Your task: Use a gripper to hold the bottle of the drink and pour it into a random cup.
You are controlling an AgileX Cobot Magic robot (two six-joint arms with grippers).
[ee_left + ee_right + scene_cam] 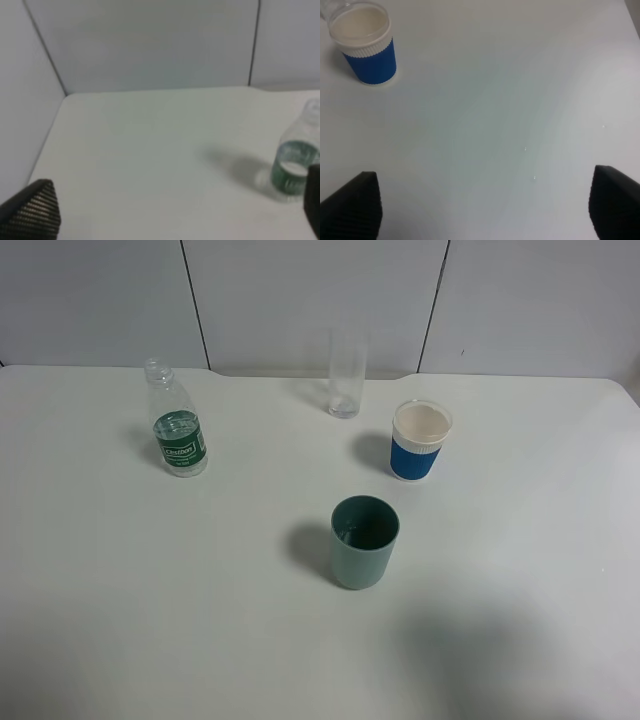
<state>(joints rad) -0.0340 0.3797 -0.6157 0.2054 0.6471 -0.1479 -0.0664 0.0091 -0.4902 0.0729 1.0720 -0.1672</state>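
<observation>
**Standing untouched: bottle and cups on the white table, both grippers spread wide**

Standing upright at the far left of the white table (120, 600), the bottle of the drink (176, 422) has no cap on its narrow neck and wears a green label with white lettering around its lower body; liquid shows inside at about the label's height. Nothing touches it.

Near the middle of the table, and nearer the viewer than anything else, sits the teal-green cup (364, 541), upright, its mouth open and its inside dark. It stands well apart from the bottle, to the bottle's right and nearer.

Farther back and to the right of the teal cup is a blue-and-white cup (420, 440), upright, with a pale interior. At the far edge of the table, between the bottle and that cup, a tall clear glass (346, 375) stands against the pale panelled wall (300, 300).

Neither arm appears in the high view. From the left wrist camera, the left gripper (175, 210) shows only the dark tips of its two fingers at opposite edges of the frame, spread wide with bare table between them; the bottle stands beyond and off to one side, near one fingertip but outside the gap.

The right gripper (485, 205) is likewise spread wide, its ribbed black fingertips (355, 202) far apart above bare table, holding nothing. The blue-and-white cup lies ahead of it, well clear of the fingers.
</observation>
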